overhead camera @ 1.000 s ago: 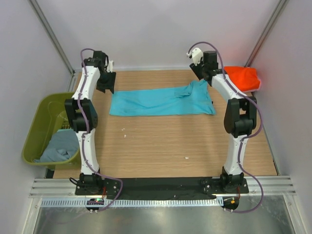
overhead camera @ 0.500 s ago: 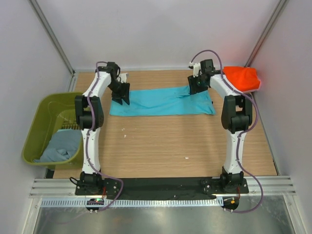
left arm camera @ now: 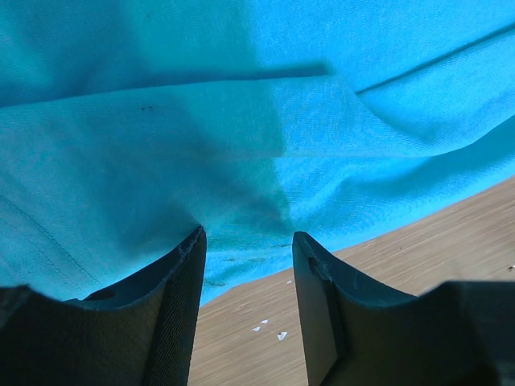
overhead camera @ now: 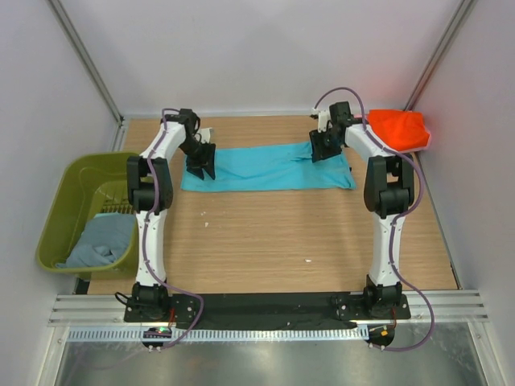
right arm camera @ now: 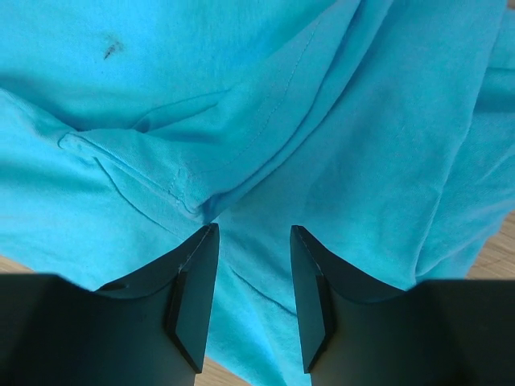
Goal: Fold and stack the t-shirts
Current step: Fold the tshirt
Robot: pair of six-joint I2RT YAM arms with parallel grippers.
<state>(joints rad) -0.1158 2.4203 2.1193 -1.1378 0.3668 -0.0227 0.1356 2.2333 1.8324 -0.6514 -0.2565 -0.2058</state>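
A turquoise t-shirt [overhead camera: 265, 167] lies folded into a long band across the far half of the table. My left gripper [overhead camera: 201, 161] is down at its left end. In the left wrist view the gripper [left arm camera: 245, 237] is open, with its fingertips at the cloth's [left arm camera: 241, 121] near edge and bare wood between the fingers. My right gripper [overhead camera: 322, 149] is at the shirt's far right part. It is open [right arm camera: 253, 233] over the cloth [right arm camera: 362, 121] beside a hemmed fold, touching or just above it. An orange-red t-shirt [overhead camera: 398, 129] lies at the far right corner.
An olive-green bin [overhead camera: 60, 201] hangs off the table's left edge with a grey-blue t-shirt [overhead camera: 100, 240] inside. The wooden table [overhead camera: 265, 241] has small white specks on it. Walls and frame posts stand close behind and beside.
Both arms swung inward and down onto the turquoise shirt: the left from the far left corner to its left end, the right onto its right part. The right jaws narrowed a little.
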